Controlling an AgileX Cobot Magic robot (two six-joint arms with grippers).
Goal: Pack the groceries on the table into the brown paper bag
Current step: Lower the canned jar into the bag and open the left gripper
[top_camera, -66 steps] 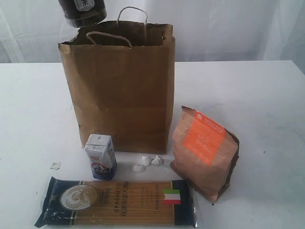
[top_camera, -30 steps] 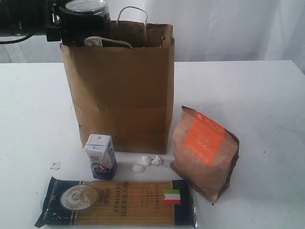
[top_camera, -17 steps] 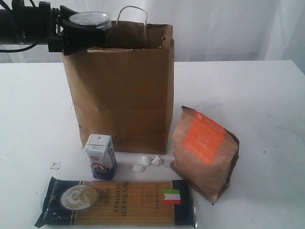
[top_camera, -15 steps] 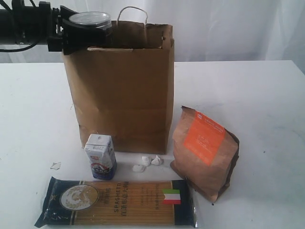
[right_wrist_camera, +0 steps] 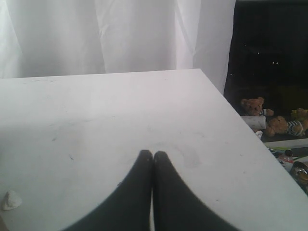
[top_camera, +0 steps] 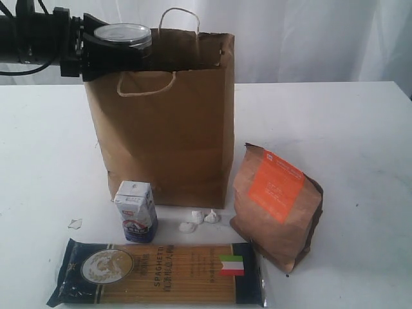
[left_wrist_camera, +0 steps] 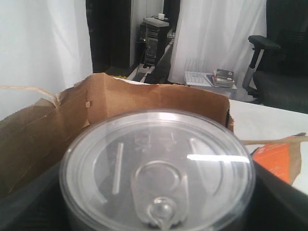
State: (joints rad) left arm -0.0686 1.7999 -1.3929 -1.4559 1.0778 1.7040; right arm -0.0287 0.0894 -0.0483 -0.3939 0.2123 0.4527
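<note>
The white surface (top_camera: 360, 129) is seen to be hard, flat and faintly scuffed. On it the brown paper bag (top_camera: 164, 141) is stood upright with its mouth open. Its kraft walls are thin, creased and easily pushed in, so the rim is best not leaned on.

The spaghetti pack (top_camera: 158, 273), laid flat at the near edge, is judged long and brittle inside slick film, and is best taken at mid-length. The orange-labelled pouch (top_camera: 277, 206), stood to the right of the bag, looks soft and crumply and would be gripped near its upper edge.

The dark jar (top_camera: 122, 35) is held upright at the bag's left corner, level with the rim, its body clamped by the widely spread left hand (top_camera: 103, 55). It is judged rigid, smooth and fairly heavy, and its silver pull-tab lid is covered by a clear cap.

The right hand (right_wrist_camera: 153, 161) is closed on nothing, over bare surface. The small carton (top_camera: 136, 211), light and stiff-cornered, is stood before the bag.
</note>
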